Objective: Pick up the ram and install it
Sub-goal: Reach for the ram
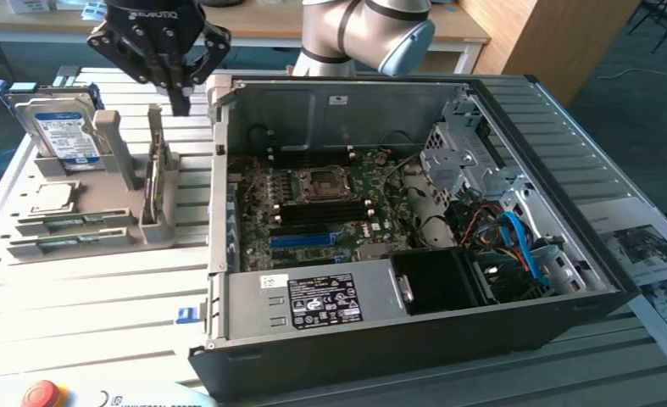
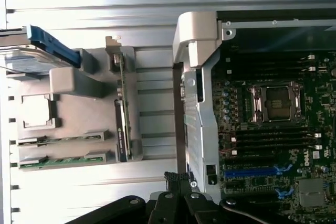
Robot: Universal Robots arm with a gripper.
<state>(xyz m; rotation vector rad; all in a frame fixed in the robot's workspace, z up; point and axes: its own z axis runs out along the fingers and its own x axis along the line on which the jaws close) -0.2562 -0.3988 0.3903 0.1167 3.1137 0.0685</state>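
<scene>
Claw: the black robot gripper [image 1: 180, 103] [image 2: 177, 179] was clenched with its fingertips together, grasping nothing.
Claw position: it hung over the pale slatted metal table [image 1: 85, 305], between the rack and the case.
Ram: the two long, thin green circuit-board sticks sat low in the grey plastic rack [image 1: 124, 222], at the rack's near edge. They were apart from the claw.
Rack, other contents: a silver hard drive with a blue-and-white label [image 1: 59, 127] stood at its far corner. A square silver processor chip [image 1: 52, 197] lay mid-rack. An upright expansion card stood along the edge nearest the case.
Case: the open black computer tower [image 1: 424, 339] lay on its side at the exterior view's right of the rack.
Board: the green motherboard [image 1: 362, 174] showed a metal processor socket [image 1: 319, 182] and a blue slot [image 1: 308, 240].
</scene>
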